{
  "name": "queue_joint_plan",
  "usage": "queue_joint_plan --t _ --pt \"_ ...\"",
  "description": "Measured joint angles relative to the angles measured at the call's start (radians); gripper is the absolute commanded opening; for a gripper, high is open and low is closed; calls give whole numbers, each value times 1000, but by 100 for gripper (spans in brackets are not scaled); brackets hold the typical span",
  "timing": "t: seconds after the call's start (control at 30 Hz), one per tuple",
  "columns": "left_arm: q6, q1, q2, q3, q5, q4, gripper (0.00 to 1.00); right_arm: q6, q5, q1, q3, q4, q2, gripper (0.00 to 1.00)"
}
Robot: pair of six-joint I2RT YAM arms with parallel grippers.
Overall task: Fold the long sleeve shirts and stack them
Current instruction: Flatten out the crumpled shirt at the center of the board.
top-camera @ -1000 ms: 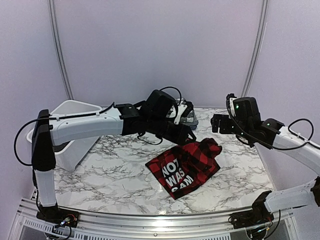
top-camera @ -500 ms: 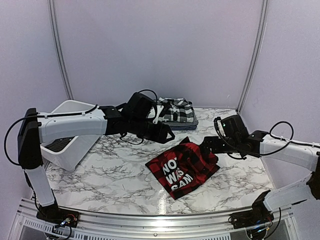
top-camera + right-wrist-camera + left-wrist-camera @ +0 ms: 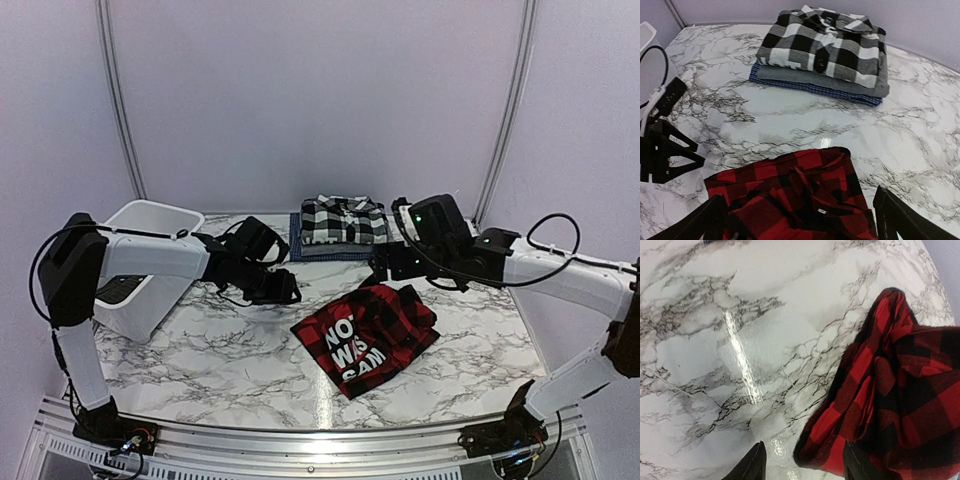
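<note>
One red-and-black buffalo check shirt, bunched, on marble bench; one black-and-white plaid shirt, folded, atop grey shirt; left hand open, empty, beside the red shirt's edge; right hand open, empty, above it.

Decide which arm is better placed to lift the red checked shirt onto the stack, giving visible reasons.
Right, probably. The right claw, open, hangs over the red-and-black shirt, with the folded stack straight ahead. The left claw sits off the shirt's edge, mostly over marble.
</note>
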Motion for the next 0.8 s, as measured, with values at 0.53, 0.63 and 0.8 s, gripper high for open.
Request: queue_joint_plan --t 0.53,0.63,0.8 --pt "29 -19 126 2 92 14 58 -58 145 317 295 -167 481 88" --pt "37 -32 142 18 104 24 58 -34 179 317 266 -191 487 85" --pt "39 -61 168 49 116 29 42 27 229 312 154 -226 463 70"
